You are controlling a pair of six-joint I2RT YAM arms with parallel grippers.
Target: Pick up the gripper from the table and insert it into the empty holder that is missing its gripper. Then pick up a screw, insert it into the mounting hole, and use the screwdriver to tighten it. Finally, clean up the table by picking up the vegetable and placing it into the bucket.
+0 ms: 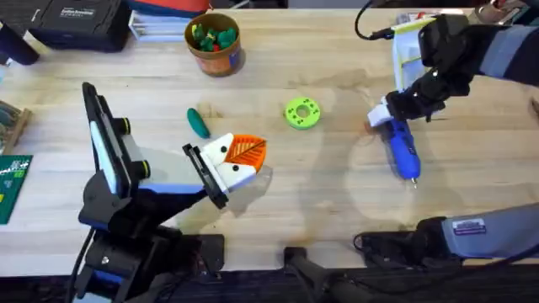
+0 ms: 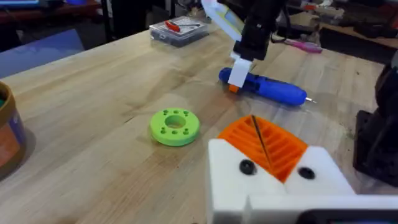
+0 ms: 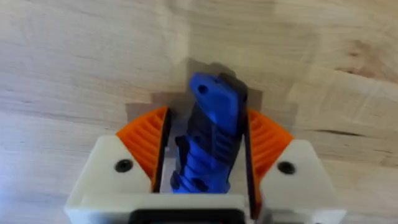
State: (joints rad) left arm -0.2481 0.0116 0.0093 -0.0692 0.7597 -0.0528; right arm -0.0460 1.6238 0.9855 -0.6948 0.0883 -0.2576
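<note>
Right gripper (image 3: 208, 165) open around screwdriver (image 1: 402, 149), orange pads either side of blue body near its butt; screwdriver flat on table (image 1: 337, 202), right of green disc (image 1: 302, 113); left gripper (image 1: 240, 156) left of disc, pads pressed together, nothing between; vegetable (image 1: 197, 122) farther left of disc, on bare wood; bucket (image 1: 215, 44) beyond it, green pieces inside.

1. 1 blue screwdriver (image 1: 402, 149) lies on 1 wooden table (image 1: 337, 202).
2. 1 round green disc (image 1: 302, 113).
3. 1 dark green vegetable (image 1: 198, 123) on the table.
4. 1 orange-brown bucket (image 1: 216, 44).
5. 2 robot grippers: the left gripper (image 1: 240, 160) and the right gripper (image 1: 387, 114).
</note>
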